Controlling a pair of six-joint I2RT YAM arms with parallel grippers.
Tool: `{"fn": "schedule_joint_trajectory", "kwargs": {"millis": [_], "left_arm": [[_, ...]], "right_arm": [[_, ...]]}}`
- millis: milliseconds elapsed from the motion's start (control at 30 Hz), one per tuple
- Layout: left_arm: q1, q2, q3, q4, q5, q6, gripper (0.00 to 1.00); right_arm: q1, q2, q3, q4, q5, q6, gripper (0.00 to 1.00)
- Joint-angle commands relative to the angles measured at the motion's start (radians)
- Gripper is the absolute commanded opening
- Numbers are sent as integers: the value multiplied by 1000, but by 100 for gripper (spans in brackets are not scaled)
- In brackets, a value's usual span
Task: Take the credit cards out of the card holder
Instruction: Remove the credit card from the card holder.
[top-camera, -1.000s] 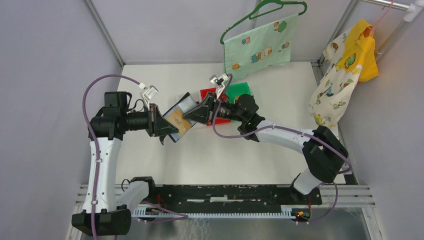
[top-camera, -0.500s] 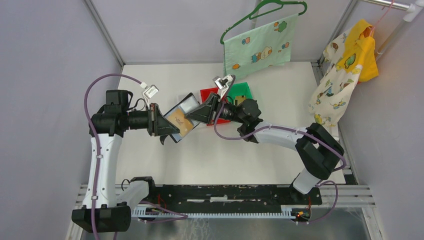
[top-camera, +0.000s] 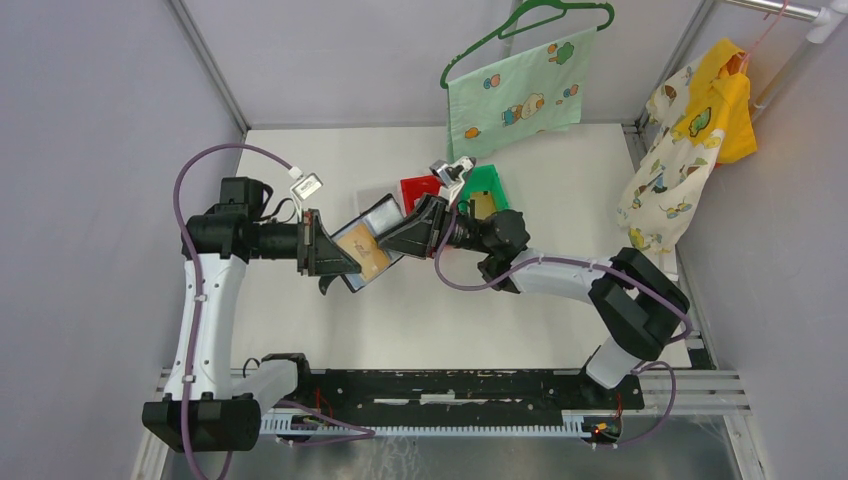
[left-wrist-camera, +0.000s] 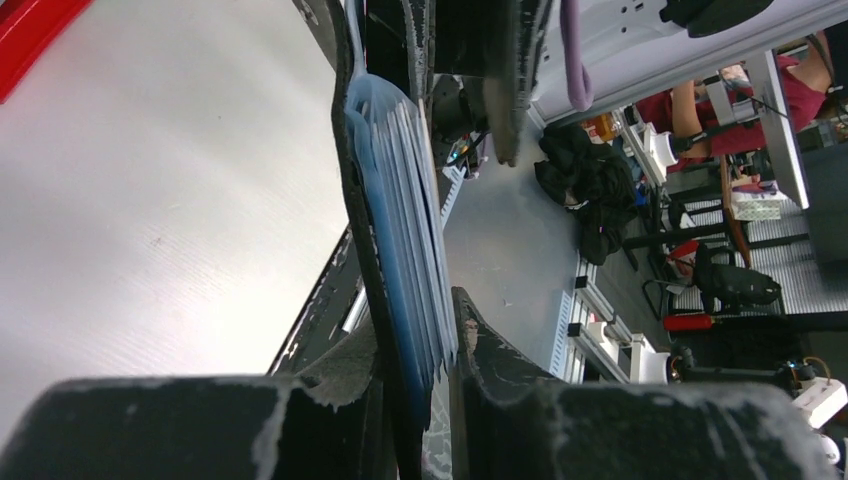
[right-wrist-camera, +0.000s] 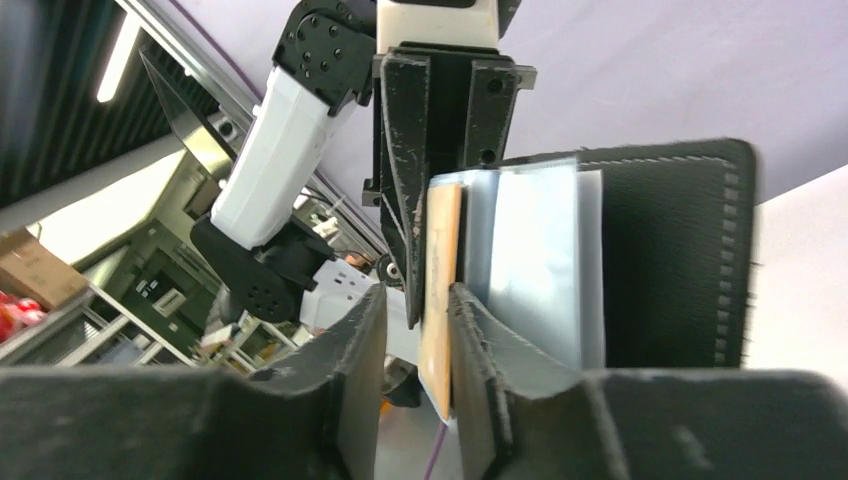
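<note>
**Left side.** L arm reaches in from the near-left corner of the worktop (top-camera: 560, 200). L gripper (top-camera: 340, 262) (left-wrist-camera: 415, 340) is clamped on the card holder (top-camera: 378, 213) (left-wrist-camera: 350, 200) (right-wrist-camera: 680, 250), both fingers pressed on the folded end. The holder is held in the air over the worktop, left of centre, and touches no surface. It is open, black cover outside, with a fan of clear blue-tinted sleeves (left-wrist-camera: 410, 220) (right-wrist-camera: 530, 260) showing.

**Centre.** A tan card (top-camera: 362, 252) (right-wrist-camera: 440, 270) sits in the front sleeve, partly out. R gripper (top-camera: 385, 238) (right-wrist-camera: 415, 310) meets the holder head-on. Its jaws are narrow and slightly apart, with the tan card's edge standing between them. On the R wrist cam a gap shows between the card and one finger, so no firm pinch is seen. Other cards can't be made out edge-on.

**Right of centre.** Red bin (top-camera: 418, 187) and green bin (top-camera: 487, 182) sit side by side toward the far edge, just behind the R wrist. A small tan rectangle (top-camera: 483, 205) lies in the green bin, too small to ID.

**Far edge and right.** A green hanger with printed cloth (top-camera: 515, 100) hangs over the far edge. Yellow and patterned garments (top-camera: 690, 140) hang at the far-right corner.
</note>
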Motion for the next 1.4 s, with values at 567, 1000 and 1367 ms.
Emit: {"fn": "schedule_joint_trajectory", "kwargs": {"millis": [567,1000,1367], "left_arm": [[1,1,73,19,114,44,3],[1,-8,79,20,144,48,2],[1,-17,91,22,185,61,2]], "right_arm": [[124,-59,88,-541,74,-407,43],[141,-77,117,-714,176,-474,22],[119,-140,104,-793,185,-530,50]]}}
